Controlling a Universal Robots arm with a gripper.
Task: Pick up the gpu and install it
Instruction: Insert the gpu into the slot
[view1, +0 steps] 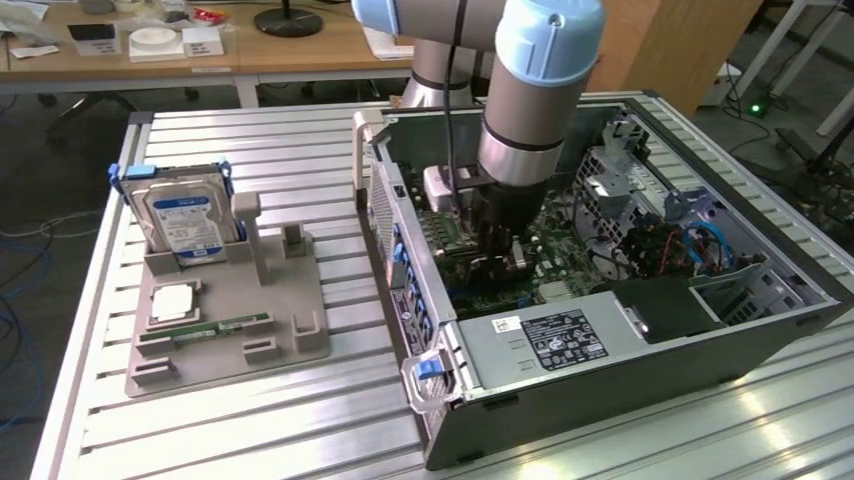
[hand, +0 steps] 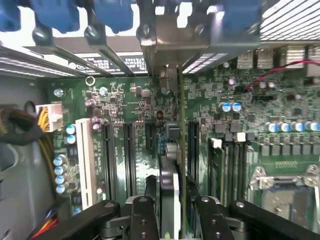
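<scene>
Edgewise, the thin dark gpu (hand: 170, 195) (silver bracket) stands over motherboard (hand: 125, 105)

No legible text on the power supply label (view1: 565, 338).

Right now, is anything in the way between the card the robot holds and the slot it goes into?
Nothing visible blocks it. The hand grips the gpu edge-on, directly over the green motherboard, lined up with the long dark slots. The yellow and black cable bundle sits off to the side, away from the card.
</scene>
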